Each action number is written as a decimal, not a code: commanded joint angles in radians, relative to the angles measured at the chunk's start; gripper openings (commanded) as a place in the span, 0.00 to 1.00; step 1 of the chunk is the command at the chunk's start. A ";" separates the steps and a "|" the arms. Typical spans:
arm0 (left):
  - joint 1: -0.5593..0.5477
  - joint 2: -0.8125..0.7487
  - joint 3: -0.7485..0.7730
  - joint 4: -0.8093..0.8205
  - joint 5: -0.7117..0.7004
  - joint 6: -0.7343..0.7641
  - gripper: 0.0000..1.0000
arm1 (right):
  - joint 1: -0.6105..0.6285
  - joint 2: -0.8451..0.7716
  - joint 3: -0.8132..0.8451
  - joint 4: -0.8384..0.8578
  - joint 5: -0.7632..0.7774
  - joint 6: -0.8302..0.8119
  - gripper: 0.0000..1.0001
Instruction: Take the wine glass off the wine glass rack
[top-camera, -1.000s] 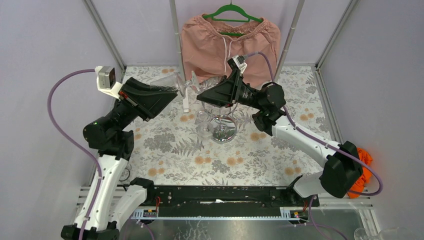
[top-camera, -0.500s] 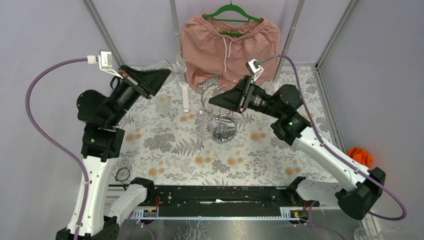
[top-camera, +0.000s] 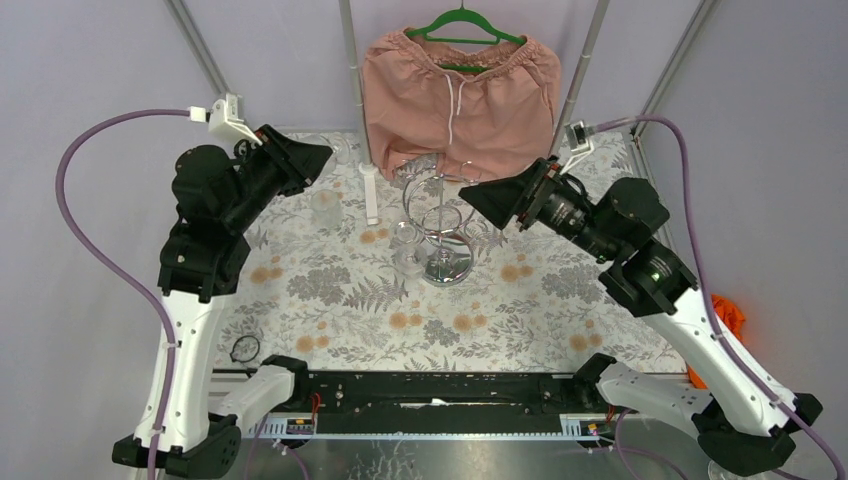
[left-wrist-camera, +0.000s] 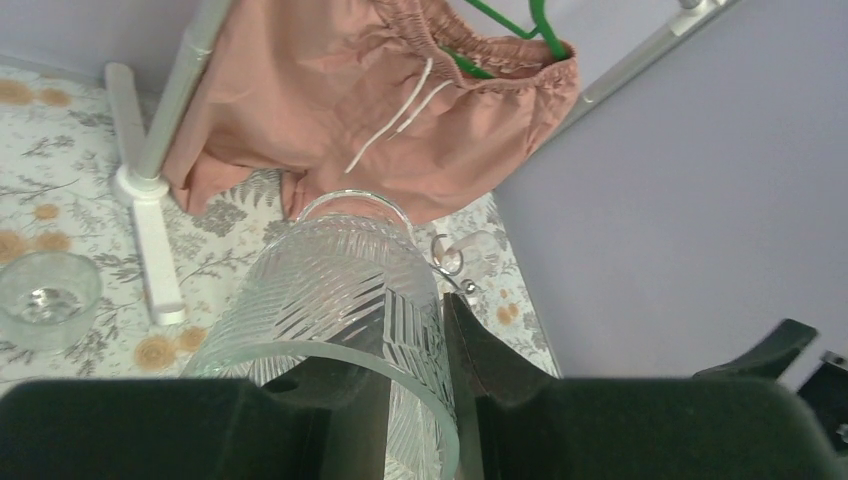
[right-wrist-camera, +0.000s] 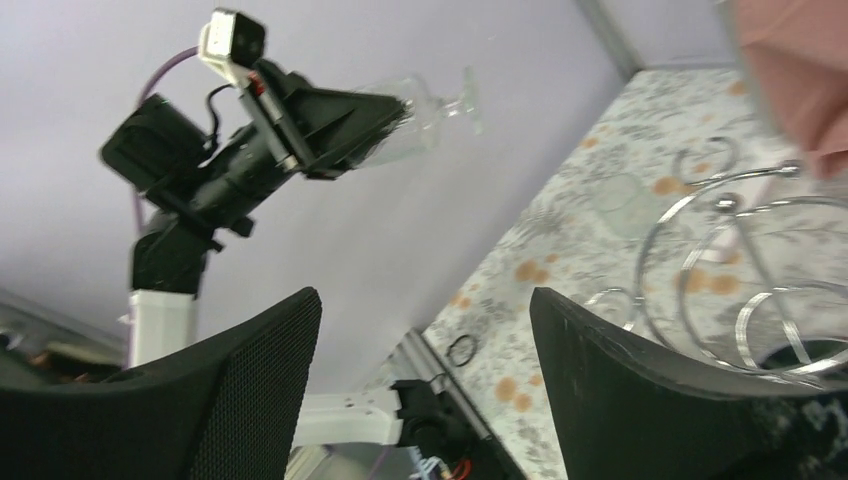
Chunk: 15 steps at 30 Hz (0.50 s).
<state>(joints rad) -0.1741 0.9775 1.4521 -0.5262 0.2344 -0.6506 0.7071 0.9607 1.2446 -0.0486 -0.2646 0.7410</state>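
- The left fingers are clamped on the bowl of the wine glass, one finger inside the rim and one outside as far as we can see.
- The glass is up in the air at the far left, lying roughly on its side with stem and foot pointing right, well apart from the wine glass rack.
- So the main bit looks done to us: the glass is clear of the loops on top of the rack.
- The right fingers are spread wide with nothing between them, hanging just right of the rack's rings and not touching them.
- What's left, we reckon: set the glass down somewhere on the table and let go.
- There's a small tumbler standing on the table below the left arm, so we'd watch that spot.
- Another clear glass sits right by the rack's base; we can't tell if it hangs or stands.
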 joint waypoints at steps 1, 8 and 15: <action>-0.002 0.010 0.059 -0.040 -0.058 0.047 0.00 | -0.003 -0.052 0.070 -0.154 0.188 -0.136 0.85; -0.002 0.072 0.125 -0.167 -0.094 0.070 0.00 | -0.003 -0.104 0.118 -0.264 0.341 -0.219 0.87; -0.002 0.096 0.141 -0.251 -0.135 0.108 0.00 | -0.003 -0.177 0.183 -0.385 0.530 -0.259 0.88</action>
<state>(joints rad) -0.1741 1.0798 1.5539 -0.7666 0.1375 -0.5850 0.7067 0.8307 1.3655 -0.3660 0.1062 0.5339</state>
